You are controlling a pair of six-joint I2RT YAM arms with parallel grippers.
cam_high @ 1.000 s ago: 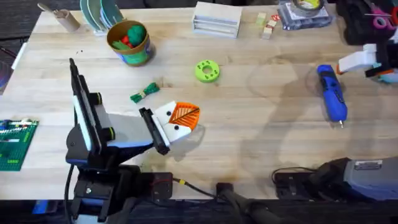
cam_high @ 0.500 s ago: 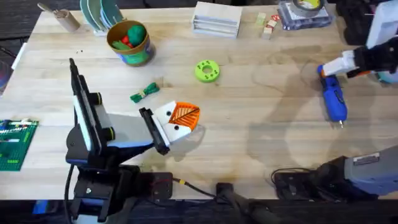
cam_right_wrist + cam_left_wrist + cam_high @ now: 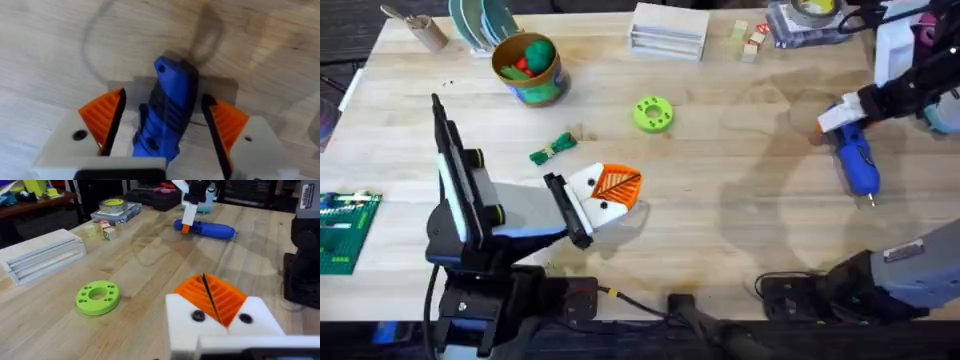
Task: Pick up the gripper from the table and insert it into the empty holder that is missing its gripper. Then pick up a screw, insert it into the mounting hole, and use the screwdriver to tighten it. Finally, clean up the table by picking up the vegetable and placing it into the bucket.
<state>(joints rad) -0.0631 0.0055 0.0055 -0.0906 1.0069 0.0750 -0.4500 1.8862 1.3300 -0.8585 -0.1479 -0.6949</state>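
Two arms work at the wooden tabletop [image 3: 720, 230] in the overhead view. The left arm rests at the lower left, and its left pincer [image 3: 610, 190] hovers above the wood with white blocks and orange ribbed pads pressed together, so it is closed and holds nothing. Just beside it, toward the far side, lies the vegetable [image 3: 553, 149], and farther away stands the bucket [image 3: 528, 68] with a round green toy and something red inside. A lime-green ring [image 3: 653, 113] sits near the middle. At the right side the screwdriver [image 3: 855, 157] lies flat, its thin bit pointing to the near edge. The right pincer [image 3: 832, 119] is over the thick far end of this tool.

In the left wrist view, the orange pads [image 3: 212, 296] of the left pincer meet along one dark line, and two dark screw holes show in the white blocks. The lime-green ring [image 3: 98, 296] lies near, the screwdriver [image 3: 205, 229] is well apart, and the right pincer [image 3: 187, 217] stands over its end.

In the right wrist view, the right pincer [image 3: 165, 125] is spread wide. The blue screwdriver [image 3: 167, 115] lies between the two orange pads [image 3: 104, 117], and a gap shows on each side, so neither pad touches it.
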